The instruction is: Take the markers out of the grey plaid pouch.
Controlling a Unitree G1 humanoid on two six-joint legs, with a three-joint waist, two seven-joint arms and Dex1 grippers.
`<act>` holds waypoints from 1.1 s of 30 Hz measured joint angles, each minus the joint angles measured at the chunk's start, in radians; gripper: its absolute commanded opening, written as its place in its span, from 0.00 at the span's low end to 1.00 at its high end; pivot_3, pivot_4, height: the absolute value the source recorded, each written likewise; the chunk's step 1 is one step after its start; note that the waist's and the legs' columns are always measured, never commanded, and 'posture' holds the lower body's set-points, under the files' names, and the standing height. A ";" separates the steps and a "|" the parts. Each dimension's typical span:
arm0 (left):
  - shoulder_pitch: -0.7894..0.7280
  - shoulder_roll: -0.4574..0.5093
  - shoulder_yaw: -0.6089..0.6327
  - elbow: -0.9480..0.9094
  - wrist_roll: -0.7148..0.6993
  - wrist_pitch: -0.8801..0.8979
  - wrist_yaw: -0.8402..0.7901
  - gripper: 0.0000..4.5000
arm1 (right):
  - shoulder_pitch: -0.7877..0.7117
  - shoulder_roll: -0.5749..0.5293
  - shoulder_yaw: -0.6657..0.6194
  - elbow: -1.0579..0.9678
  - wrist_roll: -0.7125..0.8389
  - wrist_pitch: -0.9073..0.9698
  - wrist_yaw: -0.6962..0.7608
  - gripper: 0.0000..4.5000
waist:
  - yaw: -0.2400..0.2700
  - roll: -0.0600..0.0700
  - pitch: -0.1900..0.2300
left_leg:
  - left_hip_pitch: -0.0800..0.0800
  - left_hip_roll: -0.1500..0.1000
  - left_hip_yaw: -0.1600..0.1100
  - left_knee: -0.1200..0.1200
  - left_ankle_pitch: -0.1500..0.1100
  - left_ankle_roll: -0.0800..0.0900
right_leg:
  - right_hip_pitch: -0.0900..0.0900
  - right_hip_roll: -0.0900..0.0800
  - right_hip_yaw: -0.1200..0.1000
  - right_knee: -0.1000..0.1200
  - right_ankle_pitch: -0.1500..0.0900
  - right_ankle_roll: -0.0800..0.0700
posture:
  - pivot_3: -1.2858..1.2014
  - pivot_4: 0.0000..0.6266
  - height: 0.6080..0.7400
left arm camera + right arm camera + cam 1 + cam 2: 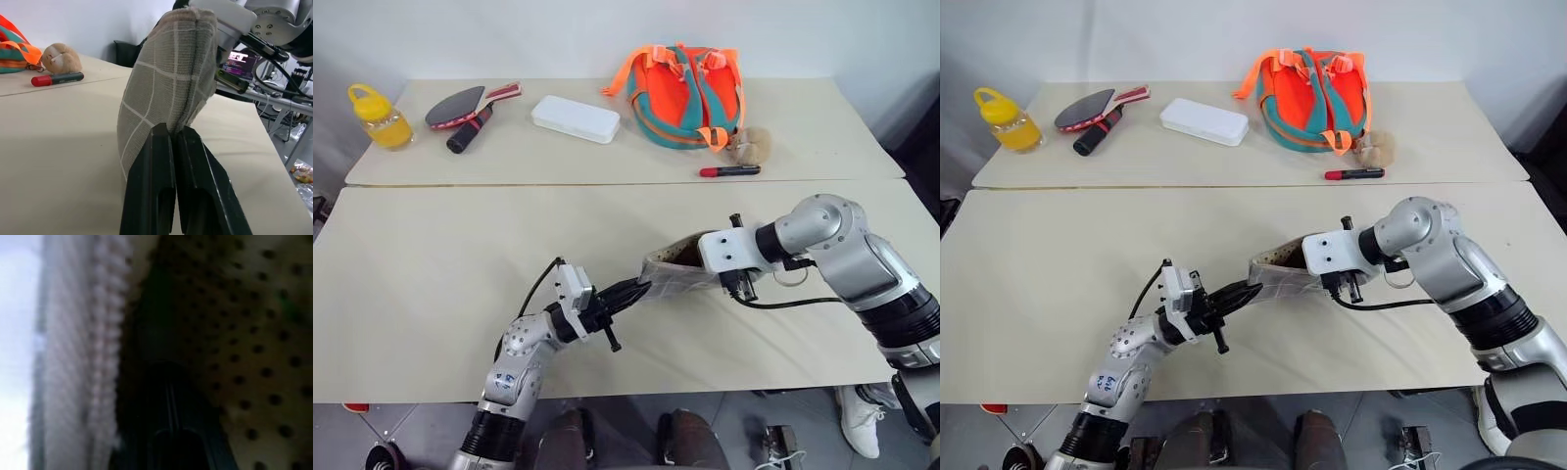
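Grey plaid pouch hung lengthwise between both end effectors: left end effector clamped its closed end, right end effector closed inside its mouth.

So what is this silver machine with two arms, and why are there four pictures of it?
It's a robot. Two pictures come from cameras in its head, looking down at two tables. The other two come from small cameras on its wrists.

Its left gripper, a pincher with two black fingers, is shut on one end of the grey plaid pouch. Its right gripper is poking into the open end, where you see the dotted tan lining.

One red and black marker already lies on the far table. Also there: an orange and teal backpack, a small tan fuzzy toy, a white case, a table tennis paddle and a yellow bottle.
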 measured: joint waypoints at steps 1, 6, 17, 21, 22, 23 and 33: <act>0.003 -0.002 0.001 0.001 0.000 -0.006 -0.002 0.00 | -0.001 0.011 -0.001 0.005 -0.001 -0.001 -0.009 0.01 | 0.000 0.000 0.000 | 0.000 0.000 0.000 0.000 0.000 0.000 | 0.000 0.000 0.000 0.000 0.000 0.000 | 0.52 0.24 1.00; -0.004 -0.014 0.015 0.008 0.000 -0.014 0.006 0.00 | -0.016 0.036 -0.006 0.018 0.002 0.010 -0.018 0.27 | 0.003 0.000 0.000 | 0.000 0.000 0.000 0.000 0.000 0.000 | 0.000 0.000 0.000 0.000 0.000 0.000 | 0.52 0.24 1.00; 0.004 -0.014 0.015 0.030 0.003 -0.041 -0.004 0.00 | 0.016 0.036 -0.005 -0.011 0.002 0.040 0.023 0.34 | 0.001 0.000 0.000 | 0.000 0.000 0.000 0.000 0.000 0.000 | 0.000 0.000 0.000 0.000 0.000 0.000 | 0.52 0.24 1.00; 0.006 -0.014 0.011 0.031 0.008 -0.048 -0.005 0.00 | 0.023 0.060 -0.001 0.017 -0.034 -0.008 -0.012 0.34 | -0.001 0.000 0.000 | 0.000 0.000 0.000 0.000 0.000 0.000 | 0.000 0.000 0.000 0.000 0.000 0.000 | 0.52 0.24 1.00; 0.007 -0.014 0.011 0.031 0.009 -0.050 -0.004 0.00 | 0.023 0.067 0.000 0.030 -0.044 -0.021 -0.022 0.34 | -0.001 0.000 0.000 | 0.000 0.000 0.000 0.000 0.000 0.000 | 0.000 0.000 0.000 0.000 0.000 0.000 | 0.52 0.24 1.00; 0.007 -0.014 0.010 0.031 0.010 -0.051 -0.004 0.00 | 0.023 0.077 0.003 0.044 -0.057 -0.035 -0.036 0.34 | -0.001 0.000 0.000 | 0.000 0.000 0.000 0.000 0.000 0.000 | 0.000 0.000 0.000 0.000 0.000 0.000 | 0.52 0.24 1.00; 0.007 -0.014 0.011 0.032 0.019 -0.051 -0.001 0.00 | 0.029 0.121 0.007 0.086 -0.104 -0.077 -0.068 0.34 | -0.003 -0.001 -0.001 | 0.001 0.000 -0.001 0.000 0.000 0.000 | 0.002 0.000 0.000 0.000 0.000 0.000 | 0.52 0.24 1.00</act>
